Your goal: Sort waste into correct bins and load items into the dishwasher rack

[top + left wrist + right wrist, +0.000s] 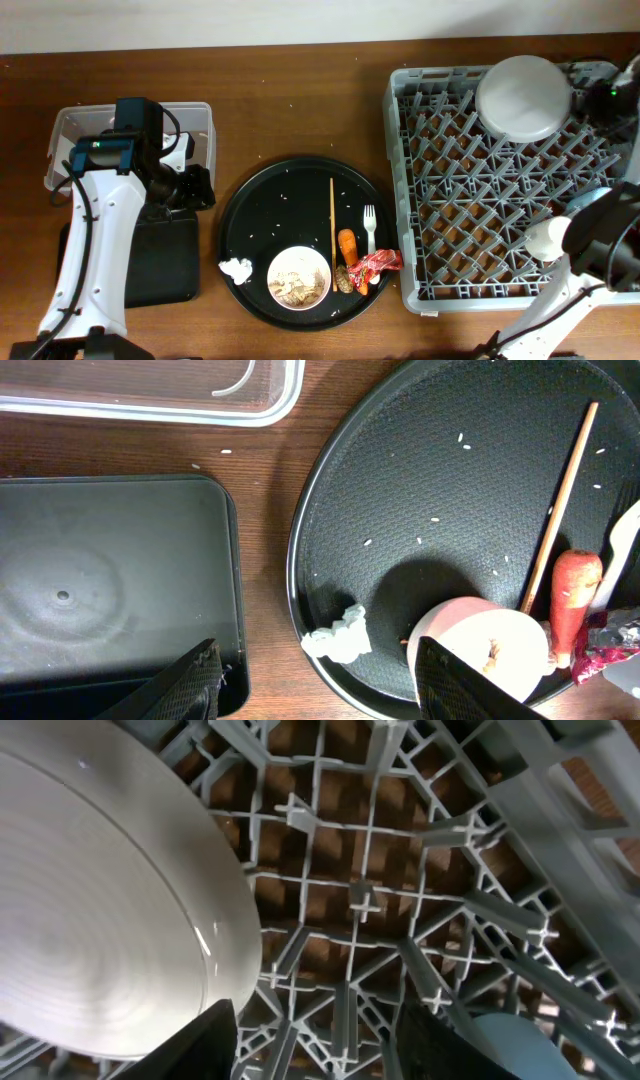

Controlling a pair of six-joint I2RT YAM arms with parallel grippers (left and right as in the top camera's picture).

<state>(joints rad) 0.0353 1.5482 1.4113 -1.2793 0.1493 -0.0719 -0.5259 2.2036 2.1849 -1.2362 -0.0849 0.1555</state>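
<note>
On the round black tray [260, 200] lie a white bowl [298, 277] with rice scraps, a chopstick [332, 225], a white fork [369, 228], a carrot piece [347, 245], a red wrapper [375, 265], a tissue wad [236, 268] and a brown lump [343, 281]. My left gripper [315, 660] hangs open over bare table, beside the tissue [340, 635] and the bowl [495, 650]. The pale plate [524, 97] leans in the grey rack [480, 200]. My right gripper [318, 1020] is open next to the plate [90, 920], with only rack pegs between its fingers.
A clear tub [200, 115] and a flat black tray [160, 260] sit under my left arm. A light blue cup [592, 198] and a cream cup [547, 238] stand in the rack's right side. My right arm crosses the rack's near right corner.
</note>
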